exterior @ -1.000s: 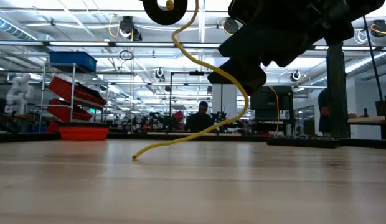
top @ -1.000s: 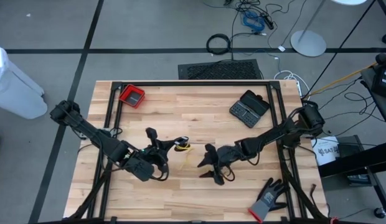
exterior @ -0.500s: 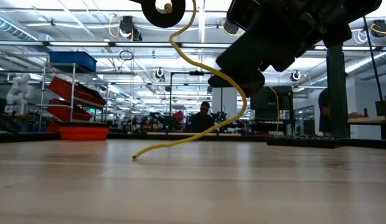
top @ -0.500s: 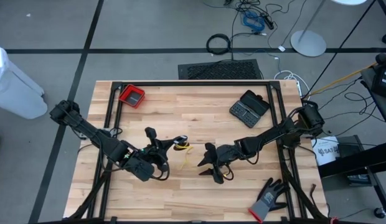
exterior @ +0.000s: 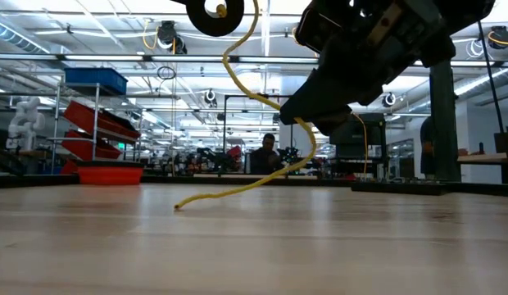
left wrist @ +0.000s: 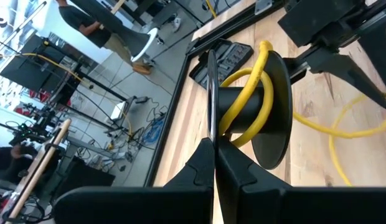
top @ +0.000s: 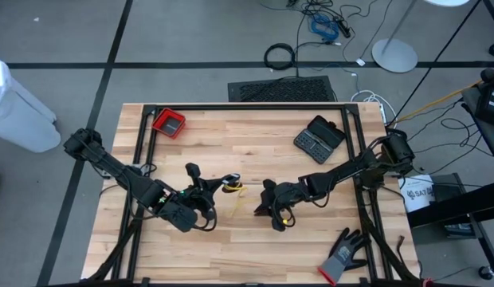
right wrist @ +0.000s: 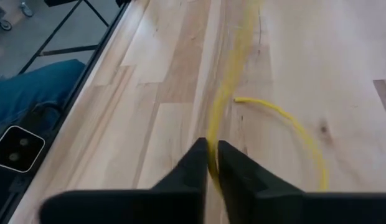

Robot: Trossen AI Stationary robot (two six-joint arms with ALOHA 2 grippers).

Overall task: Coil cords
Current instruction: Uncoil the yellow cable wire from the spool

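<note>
**Asker:** While you work, where is the cord, and what do your jaws hold?

**Me:** My left jaws [left wrist: 213, 163] are pressed together on the thin rim of a black spool [left wrist: 243, 112], held above the desk [top: 247, 135]. The yellow cord [left wrist: 252, 93] is wrapped partly round the spool's core. From the spool it hangs down in a loose wave, and its free end lies on the desk just below the spool. My right jaws [right wrist: 210, 163] are pinched together on that hanging stretch, near the spool.

**Asker:** How will it handle?

**Me:** I judge it light and limp, yet springy enough to keep its curve, so it may slip off the core if slack. I would grip near the spool and keep gentle tension, feeding it round. The black cord lies coiled on the floor beyond the desk.
</note>
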